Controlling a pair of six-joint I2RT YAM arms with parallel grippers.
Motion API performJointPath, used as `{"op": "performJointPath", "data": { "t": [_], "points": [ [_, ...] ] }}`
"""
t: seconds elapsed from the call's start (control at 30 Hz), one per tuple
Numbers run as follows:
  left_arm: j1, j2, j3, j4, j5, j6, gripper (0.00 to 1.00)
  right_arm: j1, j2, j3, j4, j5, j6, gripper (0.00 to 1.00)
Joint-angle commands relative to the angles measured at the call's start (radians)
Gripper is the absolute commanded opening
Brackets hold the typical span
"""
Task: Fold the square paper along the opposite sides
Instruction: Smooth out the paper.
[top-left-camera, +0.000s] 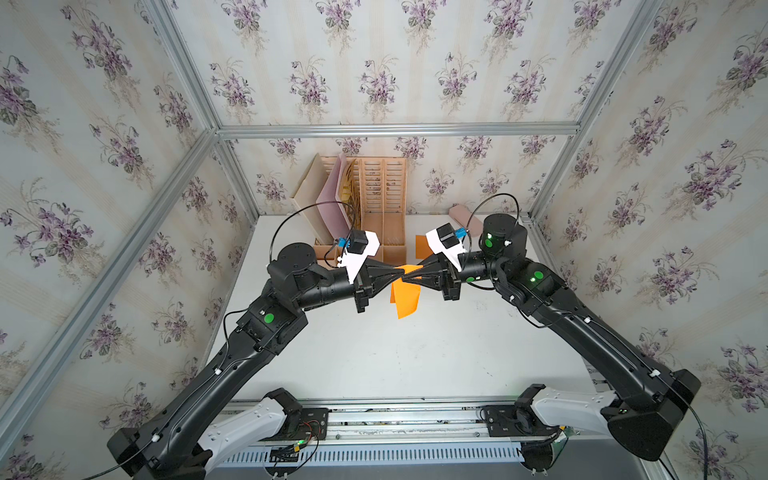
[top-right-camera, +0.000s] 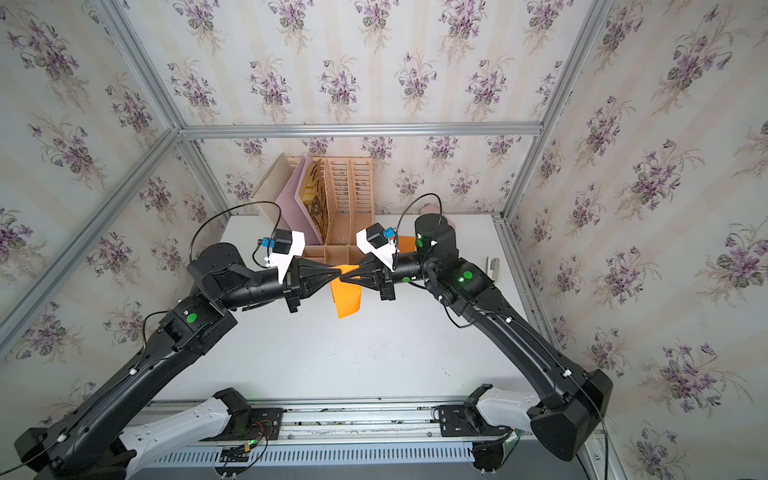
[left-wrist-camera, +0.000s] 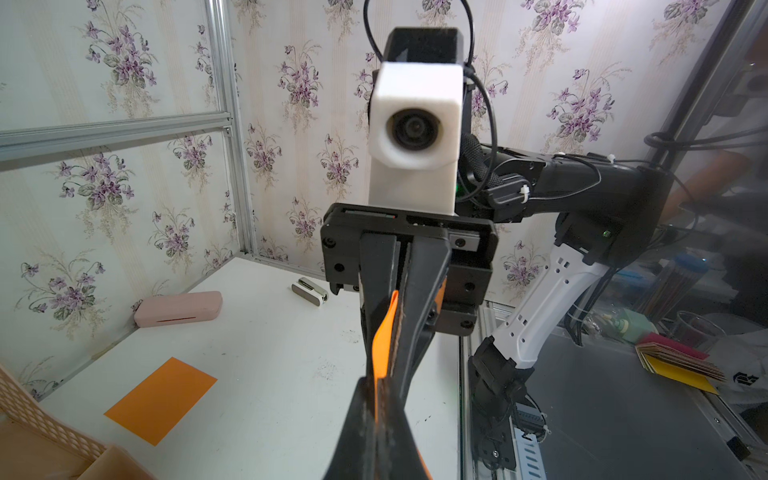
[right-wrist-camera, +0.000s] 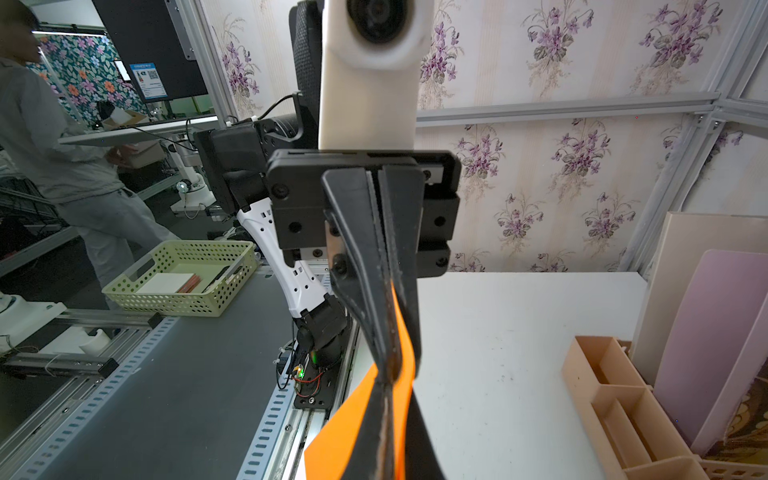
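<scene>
In both top views an orange square paper (top-left-camera: 405, 300) (top-right-camera: 347, 300) hangs in the air above the middle of the white table (top-left-camera: 374, 353). It droops and curls below its held upper edge. My left gripper (top-left-camera: 401, 271) (top-right-camera: 340, 271) and right gripper (top-left-camera: 408, 279) (top-right-camera: 348, 279) meet tip to tip, both shut on that edge. In the left wrist view the left gripper (left-wrist-camera: 380, 380) pinches the paper (left-wrist-camera: 384, 332), and the right fingers (left-wrist-camera: 419, 299) face it. In the right wrist view the right gripper (right-wrist-camera: 386, 382) clamps the paper (right-wrist-camera: 345, 436) opposite the left fingers (right-wrist-camera: 357, 249).
A second orange sheet (top-left-camera: 420, 246) (left-wrist-camera: 160, 401) lies flat at the back right. A wooden file organizer (top-left-camera: 382, 199) with a pink board (top-left-camera: 332, 199) stands against the back wall. A pink case (top-left-camera: 463, 214) and a small white device (top-right-camera: 493, 266) lie near the right wall.
</scene>
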Motion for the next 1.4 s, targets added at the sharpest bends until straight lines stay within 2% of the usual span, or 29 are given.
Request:
{"op": "performJointPath", "data": {
  "t": [0.0,0.03,0.1,0.27,0.37,0.43,0.47,0.7,0.73,0.8,0.87,1.17,1.37],
  "points": [
    [0.001,-0.005,0.008,-0.017,-0.017,0.015,0.0,0.0,-0.008,0.0,0.007,-0.005,-0.008,0.16],
    [0.002,-0.004,0.006,-0.018,-0.015,0.015,0.0,0.0,-0.008,0.001,0.008,-0.005,-0.01,0.22],
    [0.001,-0.003,0.007,-0.019,-0.012,0.015,0.0,0.0,-0.006,0.003,0.007,-0.006,-0.011,0.27],
    [0.002,0.0,0.008,-0.025,0.001,0.018,0.0,0.0,0.004,0.017,-0.001,-0.005,-0.015,0.27],
    [0.001,0.0,0.006,-0.026,0.013,0.018,0.0,-0.001,0.011,0.023,-0.009,-0.007,-0.017,0.2],
    [0.001,-0.001,0.003,-0.026,0.017,0.018,0.0,-0.001,0.013,0.022,-0.012,-0.005,-0.015,0.04],
    [0.001,-0.003,0.003,-0.026,0.016,0.017,0.0,0.0,0.014,0.022,-0.011,-0.003,-0.015,0.0],
    [0.001,-0.021,0.004,-0.026,0.004,0.02,0.0,0.0,-0.003,-0.002,-0.002,0.002,-0.017,0.0],
    [0.001,-0.021,0.004,-0.027,0.001,0.02,0.0,-0.001,-0.007,-0.005,-0.002,0.002,-0.017,0.01],
    [0.001,-0.021,0.005,-0.025,-0.001,0.019,0.0,-0.001,-0.013,-0.016,0.0,0.0,-0.022,0.17],
    [0.001,-0.02,0.007,-0.026,-0.001,0.018,0.0,0.0,-0.015,-0.025,0.004,-0.004,-0.028,0.22],
    [0.001,-0.02,0.006,-0.022,-0.003,0.011,0.0,0.0,0.007,-0.02,-0.009,-0.027,-0.024,0.32],
    [0.001,-0.031,0.006,-0.028,-0.007,0.017,0.0,0.0,0.003,-0.032,0.013,-0.024,-0.006,0.35]
  ]
}}
